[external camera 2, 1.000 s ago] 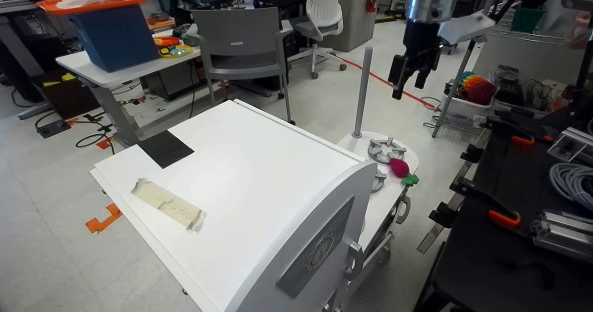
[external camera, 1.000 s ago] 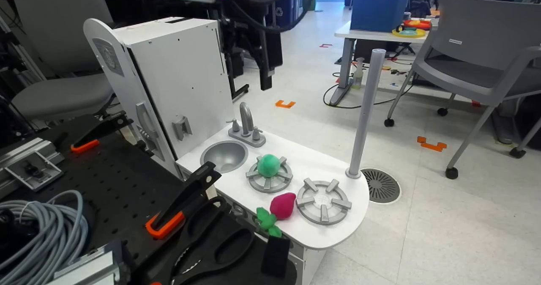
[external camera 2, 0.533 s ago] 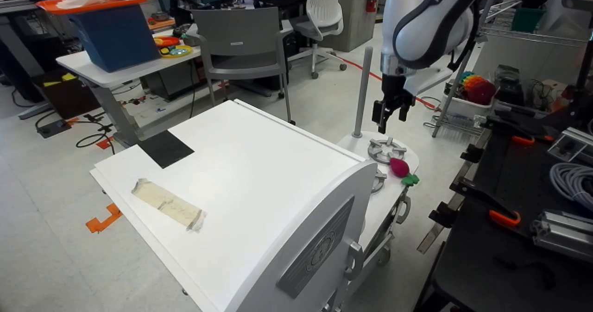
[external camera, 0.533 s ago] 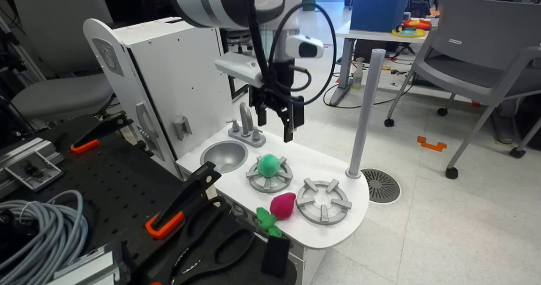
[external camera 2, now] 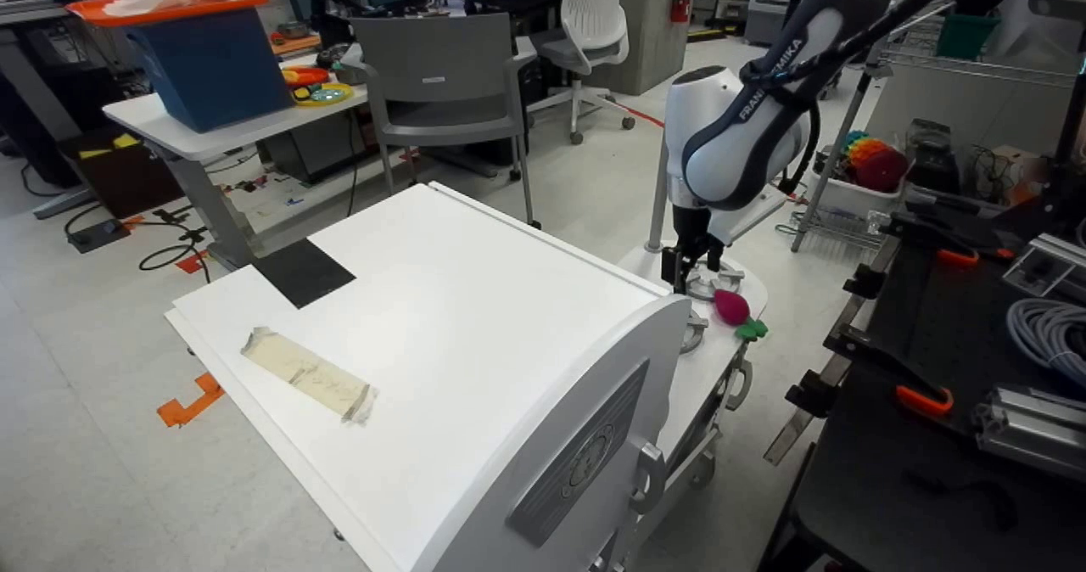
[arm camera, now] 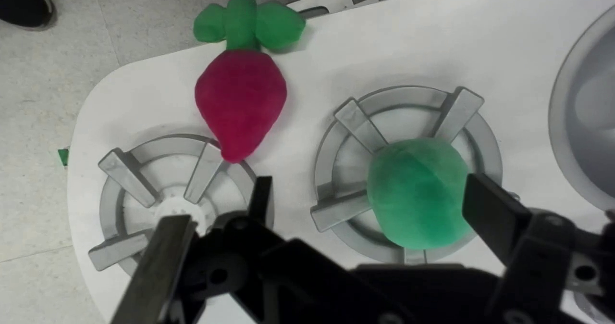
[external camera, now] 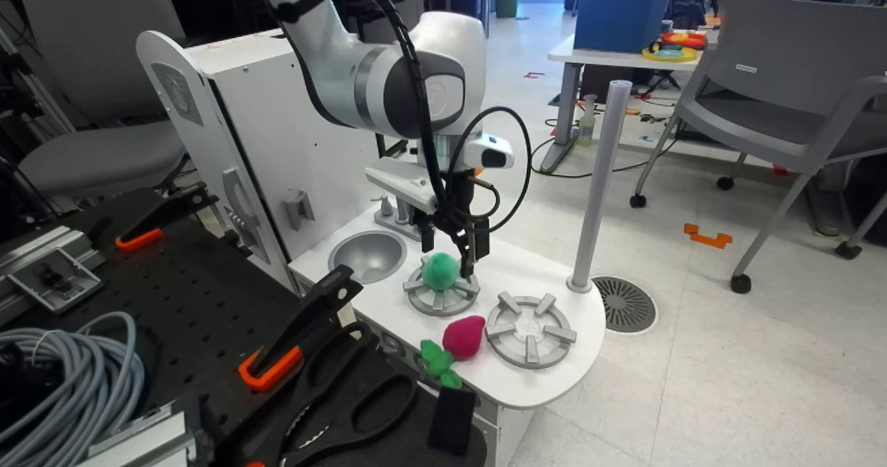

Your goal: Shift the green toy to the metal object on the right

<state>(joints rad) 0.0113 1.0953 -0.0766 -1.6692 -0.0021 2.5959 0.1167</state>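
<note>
The light green round toy rests on a silvery burner grate. In the wrist view the toy sits between the fingers, nearer the right-hand finger; I cannot tell if it touches. The matching metal grate on the right holds nothing; it also shows at the left in the wrist view and partly in an exterior view. My gripper is open just above the toy, fingers pointing down; it also shows in the wrist view. The toy is hidden in an exterior view by the white cabinet.
A pink radish-like toy with green leaves lies at the counter's front edge, touching or overlapping the right grate. A sink and faucet are left of the toy. A grey post stands at the back right.
The arm has come into the scene over the counter and moved down, bringing the open gripper from high up to just above the green toy. The toys and grates have not moved.
</note>
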